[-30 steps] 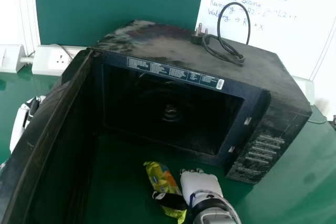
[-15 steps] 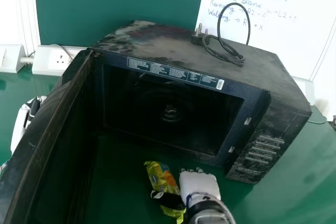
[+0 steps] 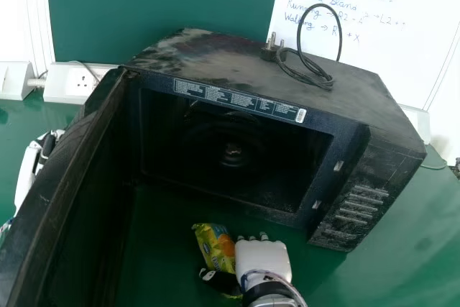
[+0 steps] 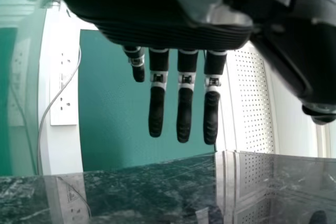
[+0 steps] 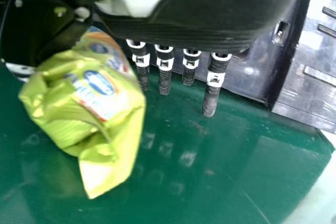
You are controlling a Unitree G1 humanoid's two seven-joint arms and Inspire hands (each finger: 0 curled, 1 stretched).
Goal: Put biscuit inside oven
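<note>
My right hand [image 3: 264, 260] is low in the head view, in front of the oven [image 3: 302, 70], its straight fingers pointing at the cavity. The yellow-green biscuit packet [image 3: 213, 246] lies close along its left side, with the black thumb across the packet's near part. In the right wrist view, straight fingers hang from the right hand [image 5: 210, 98], and the crumpled packet [image 5: 100, 108] is beside them, between them and the thumb. The oven door stands open. My left hand [image 3: 30, 170] is beyond the door at the far left; straight fingers show on the left hand [image 4: 185, 114] in the left wrist view.
The open oven door [image 3: 65, 185] stands as a tall wall left of the packet. A cable with a plug [image 3: 309, 70] lies on the oven top. A socket strip [image 3: 72, 84] and a whiteboard [image 3: 388, 26] are behind. The green table [image 3: 402, 249] extends to the right.
My right hand has moved left, closer against the packet. The packet has shifted slightly left, and its near end is more covered. The left hand has barely moved.
</note>
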